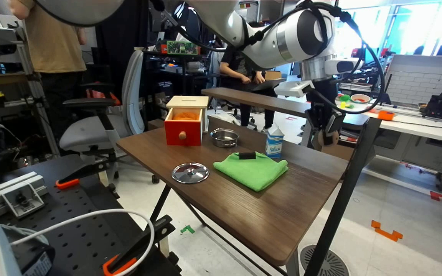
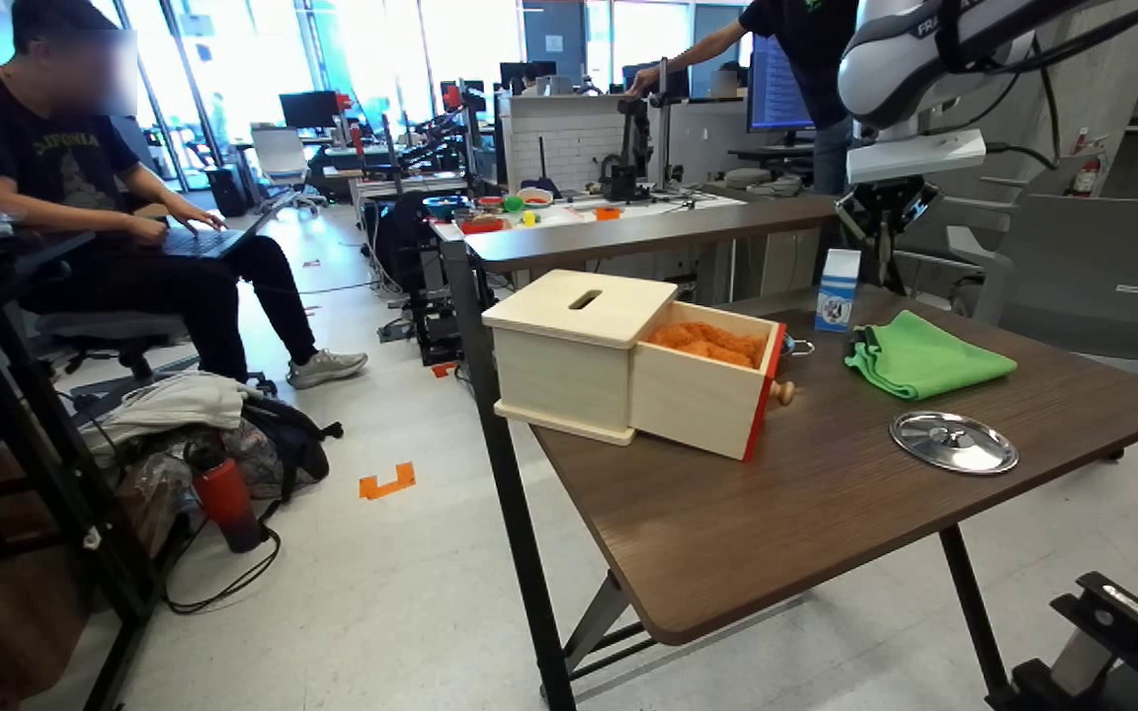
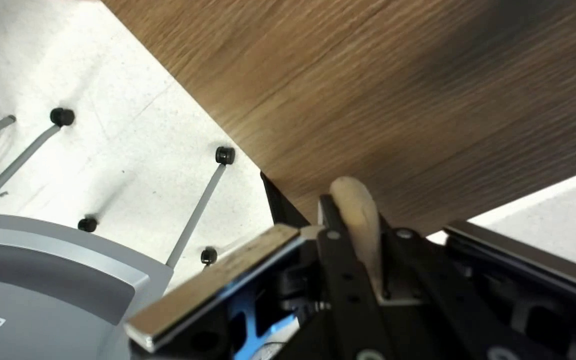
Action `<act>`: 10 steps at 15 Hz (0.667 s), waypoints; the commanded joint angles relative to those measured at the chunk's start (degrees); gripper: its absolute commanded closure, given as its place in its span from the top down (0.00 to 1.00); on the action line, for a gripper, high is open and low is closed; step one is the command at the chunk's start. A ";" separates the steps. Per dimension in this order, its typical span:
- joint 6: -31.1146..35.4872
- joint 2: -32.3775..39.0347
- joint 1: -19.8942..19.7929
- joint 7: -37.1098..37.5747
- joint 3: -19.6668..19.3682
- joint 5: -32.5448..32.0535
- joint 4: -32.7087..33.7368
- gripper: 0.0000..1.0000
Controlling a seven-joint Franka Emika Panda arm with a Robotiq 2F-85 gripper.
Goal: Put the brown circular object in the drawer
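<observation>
The brown circular object [image 3: 363, 220], pale tan and rounded, is between the fingers of my gripper [image 3: 353, 212] in the wrist view. It also shows in an exterior view [image 1: 329, 138], held in the gripper [image 1: 325, 132] beyond the table's far right end. My gripper [image 2: 885, 252] is shut on it. In that exterior view I can make out the object. The drawer [image 1: 183, 134] has a red front with a wooden knob and is pulled open from its light wooden box [image 2: 569, 365]. Its side [image 2: 692, 405] shows too. An orange cloth [image 2: 707, 343] lies inside it.
On the brown table [image 1: 244, 218] stand a metal pot [image 1: 225, 138] beside the drawer and a blue-white milk carton [image 1: 274, 143]. A folded green cloth [image 1: 253, 168] and a shiny lid [image 1: 190, 173] lie there. A raised shelf [image 2: 668, 232] runs along one side.
</observation>
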 commanded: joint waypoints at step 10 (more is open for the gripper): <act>0.18 -17.82 4.99 -11.34 0.81 -0.79 -21.47 0.03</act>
